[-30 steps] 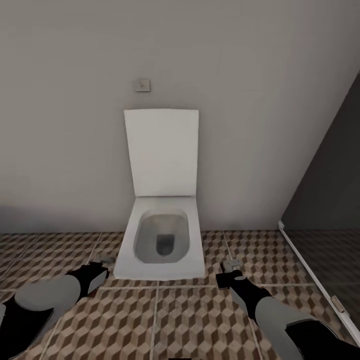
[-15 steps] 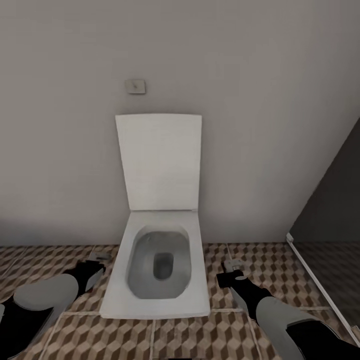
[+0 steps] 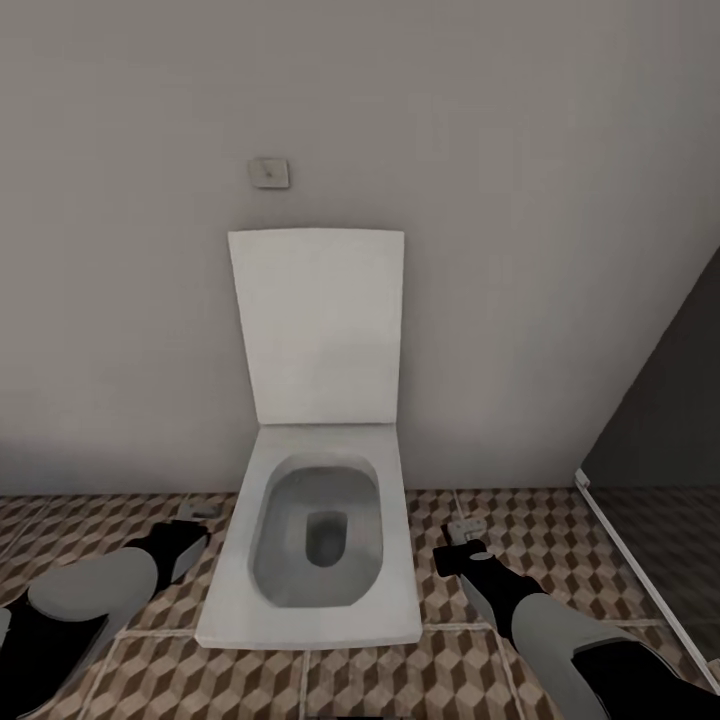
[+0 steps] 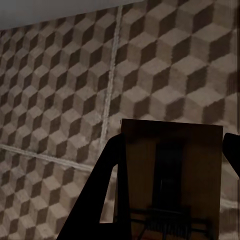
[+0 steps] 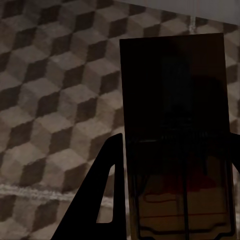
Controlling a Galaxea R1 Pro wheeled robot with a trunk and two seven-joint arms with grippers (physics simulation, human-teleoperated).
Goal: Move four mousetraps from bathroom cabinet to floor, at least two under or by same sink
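In the left wrist view a flat dark-brown mousetrap sits between the two black fingers of my left gripper, held over the cube-patterned bathroom floor. The right wrist view has a second mousetrap clamped in my right gripper above the same tiles. From the head camera, the left gripper hangs low beside a toilet's left side and the right gripper beside its right side. The cabinet and the sink are out of view.
A white toilet with its lid raised stands straight ahead against the grey wall, a flush plate above it. A dark glass partition with a pale floor rail closes off the right side. Patterned floor lies on both sides of the toilet.
The whole picture has shifted: the toilet now looks larger and lower, so the camera has come closer. Both arms keep their pose, each holding its mousetrap.
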